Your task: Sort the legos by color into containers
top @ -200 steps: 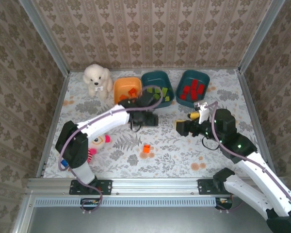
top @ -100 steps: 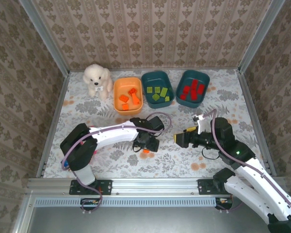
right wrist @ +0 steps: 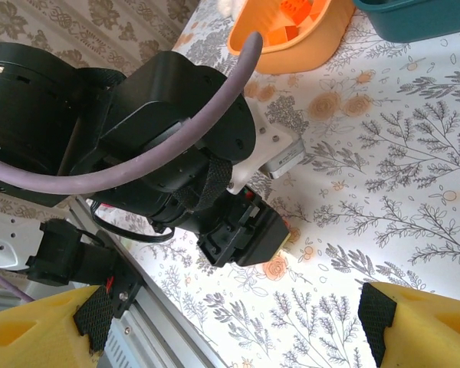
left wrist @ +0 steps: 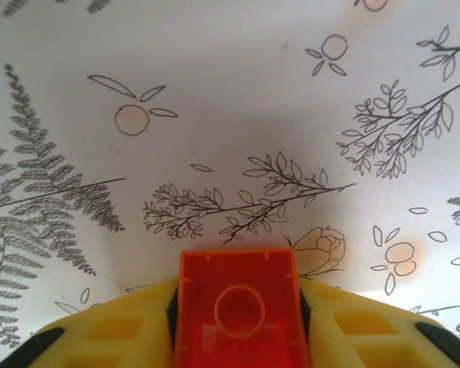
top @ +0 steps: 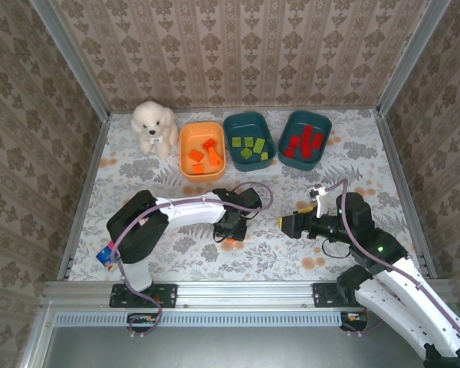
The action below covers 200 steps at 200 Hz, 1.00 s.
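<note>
The left claw (top: 230,233) has squeezed in since a moment ago and now pinches the orange brick (left wrist: 238,316) between its fingers (left wrist: 368,331). The right claw (top: 289,224) beside it is spread wide, empty.

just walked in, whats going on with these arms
Two robot arms are sorting legos by color. The left gripper is closed on an orange lego, low over the table. The right gripper hovers open and empty nearby. The orange tub holds orange legos, the middle teal tub green, the right teal tub red.
</note>
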Motion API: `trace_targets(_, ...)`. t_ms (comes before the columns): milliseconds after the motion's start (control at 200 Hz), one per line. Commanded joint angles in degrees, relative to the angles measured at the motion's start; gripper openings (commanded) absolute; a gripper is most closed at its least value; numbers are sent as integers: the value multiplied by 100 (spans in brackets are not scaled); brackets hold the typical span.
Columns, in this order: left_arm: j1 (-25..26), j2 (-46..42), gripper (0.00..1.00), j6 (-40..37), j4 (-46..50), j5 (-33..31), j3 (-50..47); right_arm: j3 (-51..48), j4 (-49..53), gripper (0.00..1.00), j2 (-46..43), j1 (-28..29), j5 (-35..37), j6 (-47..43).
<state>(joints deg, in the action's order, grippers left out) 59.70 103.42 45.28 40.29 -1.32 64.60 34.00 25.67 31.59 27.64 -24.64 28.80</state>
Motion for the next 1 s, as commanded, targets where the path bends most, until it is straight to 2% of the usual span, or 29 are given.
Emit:
trace_targets(0,37,57,30,65,98,-149,86,-45,78,87,-31,32,71,88)
trace_targets(115,3,-189,27,36,401,-452,279,32,50,86,52,31,105,58)
trace_targets(205,-207,-414,27,-103,693,-603,606,123,-61,86,100,31,237,63)
trace_targets(375,-971,-619,27,-608,1088,-685,1444,83,-1091,88,335,36,846,306)
trace_targets(525,-1832,-525,27,-1126,954,-624,1999,120,-2439,89,1244,31,1406,965)
trace_targets(670,-2650,89,27,-1612,788,-578,2777,263,-3470,89,2177,40,1800,1492)
trace_targets(875,-3316,1521,27,-1990,702,-495,4352,879,-3704,88,3182,50,1892,1625)
trace_targets(895,-3495,1670,26,-2001,732,-482,4531,924,-3727,88,3249,49,1900,1641)
trace_targets(995,-3702,2385,26,-2017,921,-486,5426,1076,-3863,88,3524,53,1935,1725)
